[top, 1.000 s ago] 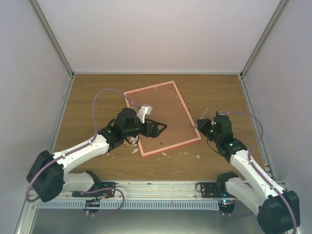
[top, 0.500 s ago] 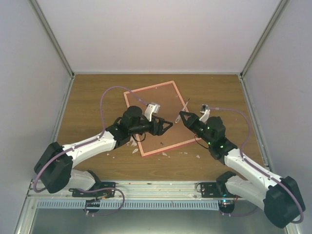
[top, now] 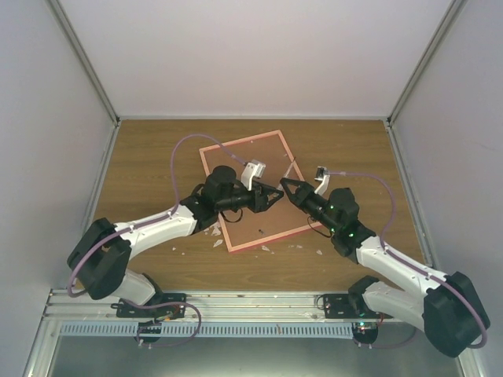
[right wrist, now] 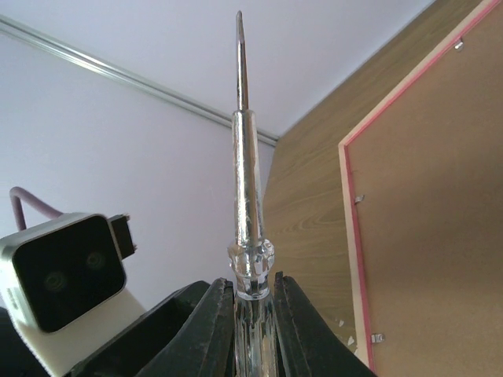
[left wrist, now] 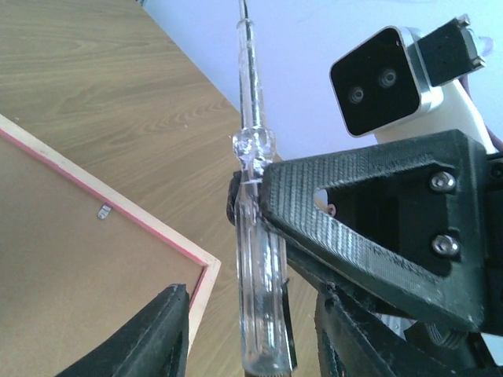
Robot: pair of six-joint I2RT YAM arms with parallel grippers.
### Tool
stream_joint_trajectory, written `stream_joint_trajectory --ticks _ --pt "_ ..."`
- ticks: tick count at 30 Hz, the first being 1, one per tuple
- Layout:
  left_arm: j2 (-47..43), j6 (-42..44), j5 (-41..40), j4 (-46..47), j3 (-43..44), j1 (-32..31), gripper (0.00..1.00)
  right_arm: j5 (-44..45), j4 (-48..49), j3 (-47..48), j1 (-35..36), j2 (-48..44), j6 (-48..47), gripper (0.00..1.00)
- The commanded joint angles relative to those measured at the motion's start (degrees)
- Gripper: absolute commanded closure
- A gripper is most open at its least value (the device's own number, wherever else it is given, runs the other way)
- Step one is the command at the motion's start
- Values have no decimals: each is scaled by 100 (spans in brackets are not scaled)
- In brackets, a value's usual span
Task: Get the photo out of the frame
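Observation:
The pink-red frame lies back up on the wooden table, showing only its brown hardboard; the photo is hidden under it. Above the frame's right half, my right gripper is shut on the clear handle of a screwdriver, whose metal shaft points up and away. My left gripper faces it tip to tip. In the left wrist view the screwdriver handle stands between my left fingers, with a gap on each side. The frame's corner lies beyond the fingers.
Small metal tabs sit along the inner edge of the frame's back. White scraps are scattered on the table by the frame's near edge. White walls with metal rails enclose the table on three sides.
The right arm swung left over the frame with the screwdriver. The left gripper moved right to meet it, and its jaws have narrowed round the handle.

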Motion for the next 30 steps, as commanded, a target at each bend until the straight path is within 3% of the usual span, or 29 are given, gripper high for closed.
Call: stream_joint_trajectory --ticks 1,8,12,16,22,25,30 --pt "171 42 8 419 247 -41 57 -60 354 -97 58 -24 24 100" --pt "276 79 -42 316 381 -41 85 -185 322 -89 64 51 -26 99" --pt "179 321 -245 -53 411 -41 99 -225 187 -49 56 44 -258 88" --pt "11 826 -543 -621 441 -33 100 -279 -315 137 -38 -126 -984 61" --pt "-310 2087 -1040 -2171 880 -33 100 -1649 -1348 698 -1003 -532 -2533 38" --pt "-532 2601 -1172 -2810 1102 -46 100 -2587 -2110 1139 -1606 -445 -3349 32" --pt "-632 3476 -1229 -3997 1714 -129 100 -4104 -3367 2016 -2168 189 -4597 30"
